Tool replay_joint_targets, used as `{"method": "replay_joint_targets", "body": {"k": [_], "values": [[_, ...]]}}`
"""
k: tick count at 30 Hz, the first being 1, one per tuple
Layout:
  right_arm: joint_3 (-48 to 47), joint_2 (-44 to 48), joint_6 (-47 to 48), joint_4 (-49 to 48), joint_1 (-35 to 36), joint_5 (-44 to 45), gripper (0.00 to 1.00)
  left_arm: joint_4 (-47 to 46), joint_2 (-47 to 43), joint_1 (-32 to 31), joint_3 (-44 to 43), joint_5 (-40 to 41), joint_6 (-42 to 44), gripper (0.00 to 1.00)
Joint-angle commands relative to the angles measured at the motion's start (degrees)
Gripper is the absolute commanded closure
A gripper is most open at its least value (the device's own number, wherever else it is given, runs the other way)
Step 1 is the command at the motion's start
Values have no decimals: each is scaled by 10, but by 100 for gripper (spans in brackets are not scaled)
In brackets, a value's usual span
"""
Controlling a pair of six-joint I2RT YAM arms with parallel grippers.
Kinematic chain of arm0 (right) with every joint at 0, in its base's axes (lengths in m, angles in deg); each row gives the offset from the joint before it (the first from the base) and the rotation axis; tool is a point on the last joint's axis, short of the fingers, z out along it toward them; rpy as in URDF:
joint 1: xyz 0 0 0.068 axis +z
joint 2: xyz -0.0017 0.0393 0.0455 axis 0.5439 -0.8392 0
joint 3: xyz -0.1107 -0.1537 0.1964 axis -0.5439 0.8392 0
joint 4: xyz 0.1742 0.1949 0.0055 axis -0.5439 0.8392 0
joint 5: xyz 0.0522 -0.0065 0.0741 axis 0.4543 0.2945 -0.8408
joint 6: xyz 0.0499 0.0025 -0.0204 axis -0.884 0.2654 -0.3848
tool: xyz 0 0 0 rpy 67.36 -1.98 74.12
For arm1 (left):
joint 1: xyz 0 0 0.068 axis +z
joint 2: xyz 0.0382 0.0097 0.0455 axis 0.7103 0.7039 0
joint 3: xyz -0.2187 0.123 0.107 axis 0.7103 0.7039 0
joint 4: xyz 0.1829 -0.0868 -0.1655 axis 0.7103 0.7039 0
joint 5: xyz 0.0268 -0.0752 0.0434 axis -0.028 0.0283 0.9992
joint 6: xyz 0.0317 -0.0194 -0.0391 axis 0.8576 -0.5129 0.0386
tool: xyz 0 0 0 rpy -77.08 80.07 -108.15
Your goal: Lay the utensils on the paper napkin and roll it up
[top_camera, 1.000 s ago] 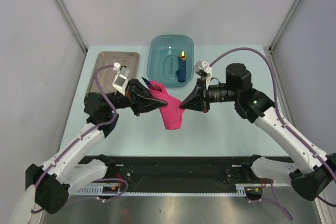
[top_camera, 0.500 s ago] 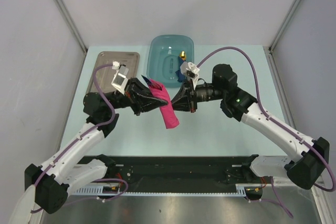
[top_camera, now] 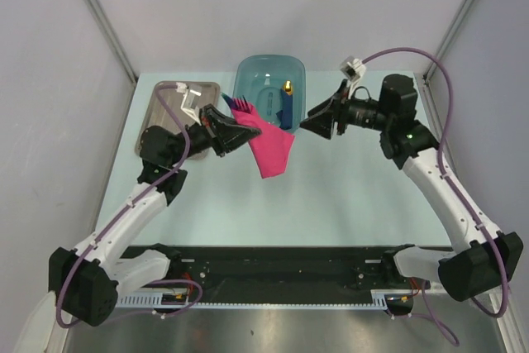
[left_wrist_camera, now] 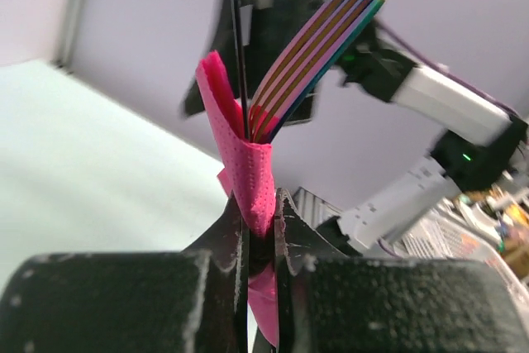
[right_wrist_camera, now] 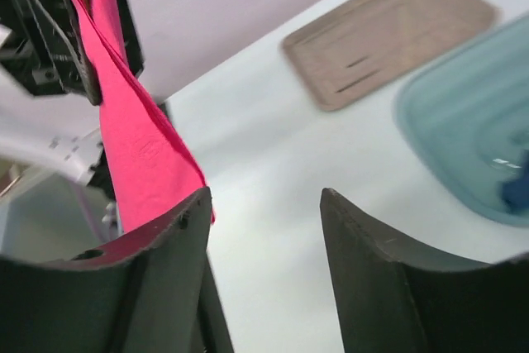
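Your left gripper (top_camera: 235, 131) is clamped on the paper napkin (top_camera: 271, 148) and holds it raised above the table (top_camera: 347, 196). The napkin is folded around the utensils (left_wrist_camera: 310, 47). In the left wrist view, fork tines and a thin blade stick out of its upper end, beyond the fingertips. The loose pink part hangs down in front of the teal bin (top_camera: 252, 93). Your right gripper (top_camera: 307, 123) has its jaws apart with nothing between them, near the napkin's free edge. The metal tray (right_wrist_camera: 388, 31) lies at the far left of the table
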Motion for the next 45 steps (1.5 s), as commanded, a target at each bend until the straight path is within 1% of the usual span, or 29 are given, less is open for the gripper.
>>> {"method": "replay_joint_targets", "body": {"k": [1,4,7,8,12,18,21,28,38,41,43,45], "values": [[-57,55,0,53,-29,43,35,23,16,28,-34,57,3,100],[-57,74,-21,43,-24,56,32,10,33,41,-35,55,-10,100],[-53,82,-49,29,4,67,32,0,43,45,-40,50,-22,100],[-47,82,-49,29,31,81,32,-4,46,45,-41,46,-26,100],[-11,73,-65,-9,80,94,32,-27,53,45,-46,35,-34,100],[5,31,-39,-65,145,128,32,-47,50,44,-44,13,-35,100],[6,11,-28,-93,157,131,31,-60,46,44,-41,7,-43,100],[5,-23,-17,-108,182,141,29,-90,36,43,-32,-6,-49,100],[1,-48,-23,-120,184,132,30,-128,29,43,-31,-29,-70,100],[2,-52,-32,-132,183,106,35,-129,33,43,-33,-27,-73,100],[5,-54,-46,-149,185,78,43,-133,36,44,-35,-25,-74,100],[7,-54,-54,-167,188,55,46,-135,42,44,-39,-19,-77,100]]}}
